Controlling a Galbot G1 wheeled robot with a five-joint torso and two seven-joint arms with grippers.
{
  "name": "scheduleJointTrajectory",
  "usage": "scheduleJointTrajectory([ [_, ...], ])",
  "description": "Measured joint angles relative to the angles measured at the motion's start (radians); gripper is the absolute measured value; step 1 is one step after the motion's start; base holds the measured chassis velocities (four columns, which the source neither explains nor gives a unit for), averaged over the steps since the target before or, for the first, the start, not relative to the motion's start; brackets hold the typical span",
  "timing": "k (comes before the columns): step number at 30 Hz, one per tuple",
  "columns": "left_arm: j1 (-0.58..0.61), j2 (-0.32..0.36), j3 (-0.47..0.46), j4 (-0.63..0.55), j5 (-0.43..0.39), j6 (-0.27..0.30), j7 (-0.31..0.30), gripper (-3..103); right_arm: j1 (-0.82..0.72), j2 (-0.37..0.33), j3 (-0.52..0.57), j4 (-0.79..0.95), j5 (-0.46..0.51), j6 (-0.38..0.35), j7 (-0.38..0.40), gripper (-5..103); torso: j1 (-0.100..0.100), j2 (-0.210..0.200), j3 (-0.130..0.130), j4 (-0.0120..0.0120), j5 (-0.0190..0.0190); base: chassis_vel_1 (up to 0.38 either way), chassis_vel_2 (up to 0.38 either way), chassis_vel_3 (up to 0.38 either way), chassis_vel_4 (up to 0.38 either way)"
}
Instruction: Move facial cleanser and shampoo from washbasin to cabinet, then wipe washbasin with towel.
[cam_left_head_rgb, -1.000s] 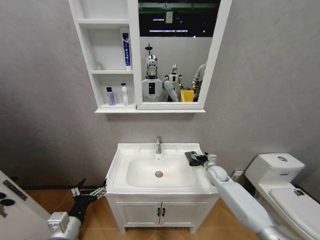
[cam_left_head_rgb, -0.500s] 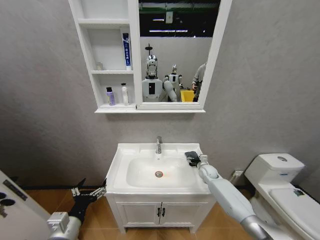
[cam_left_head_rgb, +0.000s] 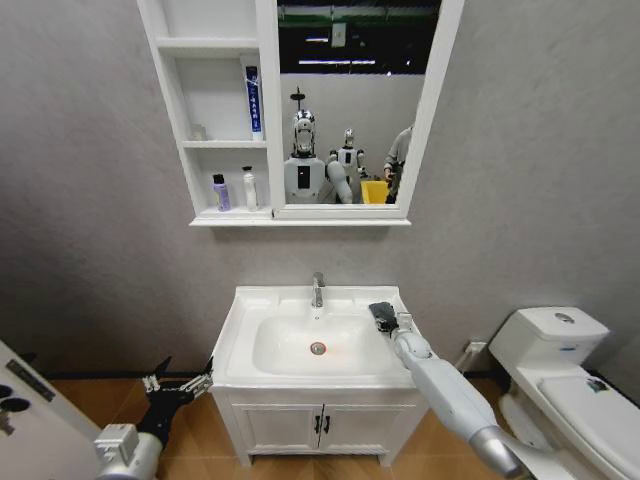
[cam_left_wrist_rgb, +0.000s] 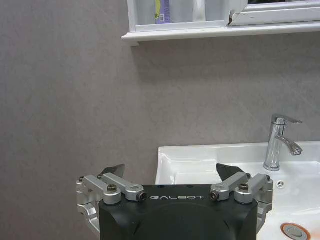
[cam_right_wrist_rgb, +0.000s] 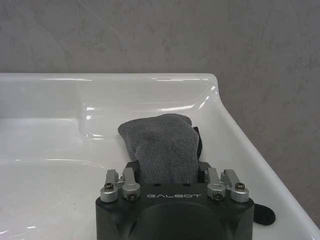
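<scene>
The right tool (cam_right_wrist_rgb: 170, 172) is closing on the towel (cam_right_wrist_rgb: 162, 147) against the washbasin (cam_right_wrist_rgb: 45, 145) ledge.

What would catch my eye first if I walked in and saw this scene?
Probably the long right arm reaching over the white washbasin, its right gripper pressing a small dark grey towel onto the basin's right rim. Above hangs the cabinet, its shelves holding small bottles beside a big mirror. The left gripper hangs open and low, left of the basin.
</scene>
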Motion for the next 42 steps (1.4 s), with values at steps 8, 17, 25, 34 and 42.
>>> scheduleJointTrajectory([
  [8, 0.0, 0.0, 0.0, 0.0, 0.0, 0.0, 0.0, 100, -0.043, -0.058, 0.023, 0.139, 0.056, -0.022, 0.04, 26, 0.0, 0.0, 0.0, -0.0003, -0.0001, 0.0, 0.0, 0.0, 0.0],
  [17, 0.0, 0.0, 0.0, 0.0, 0.0, 0.0, 0.0, 100, -0.115, -0.109, 0.038, 0.309, 0.124, -0.047, 0.091, 4, 0.0, 0.0, 0.0, -0.0003, -0.0002, 0.0, 0.0, 0.0, 0.0],
  [25, 0.0, 0.0, 0.0, 0.0, 0.0, 0.0, 0.0, 100, -0.171, -0.097, -0.081, 0.515, 0.273, -0.121, 0.215, 4, 0.0, 0.0, 0.0, 0.0001, -0.0004, 0.0, 0.0, 0.0, 0.0],
  [34, 0.0, 0.0, 0.0, 0.0, 0.0, 0.0, 0.0, 100, -0.092, -0.026, -0.24, 0.345, 0.193, -0.149, 0.234, 4, 0.0, 0.0, 0.0, -0.0002, -0.0003, 0.0, 0.0, 0.0, 0.0],
  [42, 0.0, 0.0, 0.0, 0.0, 0.0, 0.0, 0.0, 100, -0.048, -0.001, -0.288, 0.212, 0.164, -0.147, 0.19, 4, 0.0, 0.0, 0.0, -0.0007, -0.0004, 0.0, 0.0, 0.0, 0.0],
])
